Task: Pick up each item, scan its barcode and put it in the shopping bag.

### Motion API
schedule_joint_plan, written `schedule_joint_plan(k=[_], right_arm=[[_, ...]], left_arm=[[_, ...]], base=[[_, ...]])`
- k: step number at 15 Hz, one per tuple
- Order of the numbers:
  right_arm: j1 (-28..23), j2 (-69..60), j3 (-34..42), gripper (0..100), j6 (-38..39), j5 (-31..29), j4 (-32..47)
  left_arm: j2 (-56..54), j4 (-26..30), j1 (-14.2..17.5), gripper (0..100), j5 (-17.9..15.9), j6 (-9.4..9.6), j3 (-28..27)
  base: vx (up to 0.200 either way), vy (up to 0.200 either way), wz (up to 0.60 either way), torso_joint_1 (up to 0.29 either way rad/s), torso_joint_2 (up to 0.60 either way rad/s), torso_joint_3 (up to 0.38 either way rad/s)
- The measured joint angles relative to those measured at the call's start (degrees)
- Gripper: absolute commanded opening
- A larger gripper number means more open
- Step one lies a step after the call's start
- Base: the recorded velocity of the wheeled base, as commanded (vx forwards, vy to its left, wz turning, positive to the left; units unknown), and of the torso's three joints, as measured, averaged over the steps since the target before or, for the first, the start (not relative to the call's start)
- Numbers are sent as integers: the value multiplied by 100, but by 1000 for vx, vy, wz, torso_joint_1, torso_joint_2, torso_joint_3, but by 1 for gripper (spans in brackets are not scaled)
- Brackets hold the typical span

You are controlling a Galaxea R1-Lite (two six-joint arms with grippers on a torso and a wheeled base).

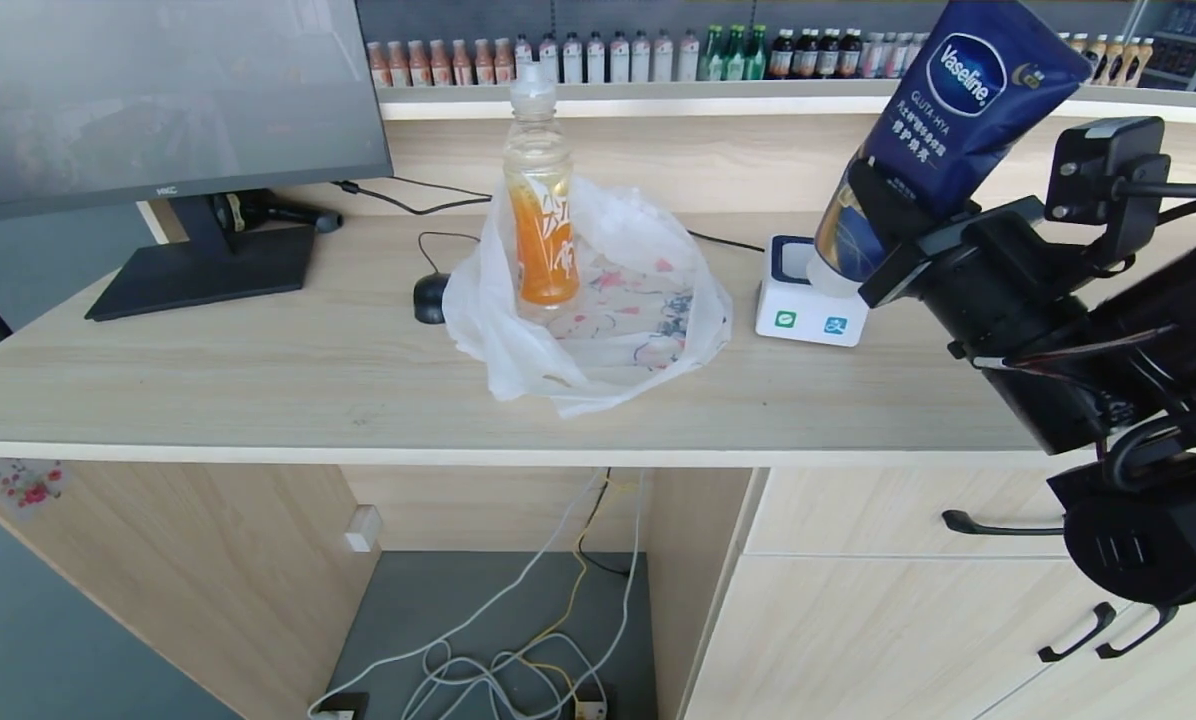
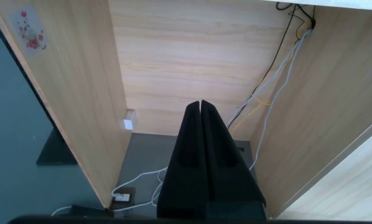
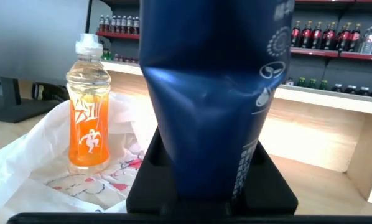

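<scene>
Right gripper (image 1: pixel 896 228): jaws clamped on blue tube (image 1: pixel 963 100), just above the scanner (image 1: pixel 808 318). Left gripper (image 2: pixel 201 111): jaws closed, empty. Bottle (image 1: pixel 540 200) stands in the bag (image 1: pixel 658 335) on the worktop (image 1: pixel 258 370).

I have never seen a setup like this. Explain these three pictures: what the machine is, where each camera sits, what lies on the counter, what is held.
This is a two-armed robot at a shop counter. The wide picture comes from a camera on its head; the other two from cameras on its wrists. The right gripper clamps a dark blue lotion tube, cap end down, near the white scanner box. The left gripper is shut and empty, below the counter beside cables. On the counter an orange drink bottle stands in the white shopping bag, with a monitor and a mouse.
</scene>
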Motion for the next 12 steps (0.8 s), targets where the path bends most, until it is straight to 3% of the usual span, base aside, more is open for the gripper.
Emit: schedule_joint_plan(k=[9,12], right_arm=[[13,-20,-12,0,105,-118,18],[41,-22,-9,0,38,-112,18]], left_arm=[[0,0,-5,0,2,22,0],[0,0,-5,0,2,16,0]], base=[[0,200,0,3,2,3],[0,0,0,0,0,0]])
